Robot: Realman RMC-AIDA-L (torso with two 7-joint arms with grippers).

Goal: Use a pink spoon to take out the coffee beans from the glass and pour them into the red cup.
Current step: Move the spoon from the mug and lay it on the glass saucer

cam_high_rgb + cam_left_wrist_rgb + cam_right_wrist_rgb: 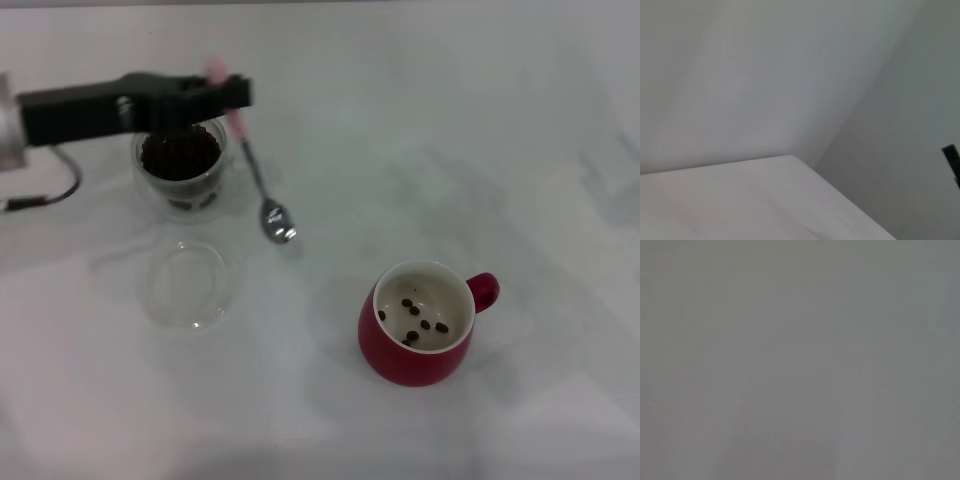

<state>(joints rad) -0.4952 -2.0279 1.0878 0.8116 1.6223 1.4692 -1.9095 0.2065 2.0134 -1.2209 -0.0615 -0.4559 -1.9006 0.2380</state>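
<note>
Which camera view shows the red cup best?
The head view: the red cup stands fully visible there, upright on the table, with a few coffee beans inside. The left wrist view shows only bare table and wall; the right wrist view shows plain grey. Neither shows the cup.

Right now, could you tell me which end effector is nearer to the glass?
Left. The left end effector holds the pink spoon up just to the right of the glass; the right end effector is out of view.

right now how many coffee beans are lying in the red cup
About 7 coffee beans lie in the red cup: one by the left wall, two near the middle, two to the right, two toward the front. More may hide behind the near rim.
</note>
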